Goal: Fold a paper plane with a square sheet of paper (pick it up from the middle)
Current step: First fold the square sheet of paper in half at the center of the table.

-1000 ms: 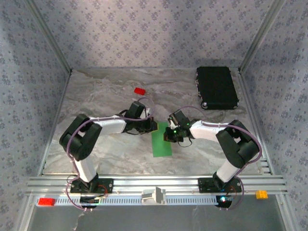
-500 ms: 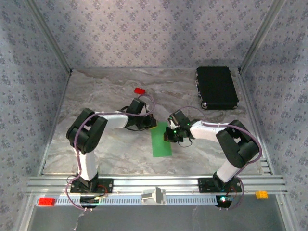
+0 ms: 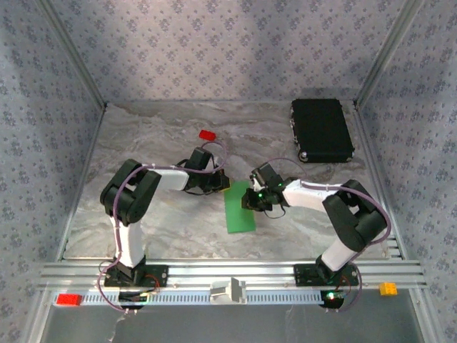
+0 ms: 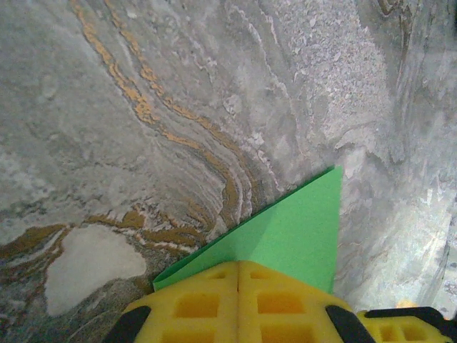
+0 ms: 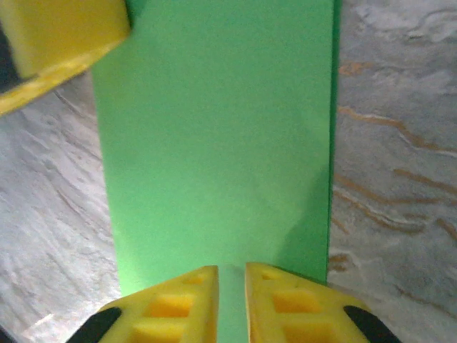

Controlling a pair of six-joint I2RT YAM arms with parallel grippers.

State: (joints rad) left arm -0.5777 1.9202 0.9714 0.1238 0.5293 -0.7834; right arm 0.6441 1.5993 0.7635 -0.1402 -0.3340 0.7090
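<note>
Pinching one corner of the single square sheet of paper (image 3: 239,212), the left gripper (image 4: 239,271) is clenched, while the right gripper (image 5: 230,275) rests over it, jaws slightly parted.

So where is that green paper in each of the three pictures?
Top external: the green paper is an upright strip just below the picture's centre.
Left wrist: the green paper is a pointed wedge at the bottom, right of centre.
Right wrist: the green paper is a broad band down the middle, from top to bottom.
Shared landmark: the grey marbled tabletop with orange veins, lying around the paper.
</note>
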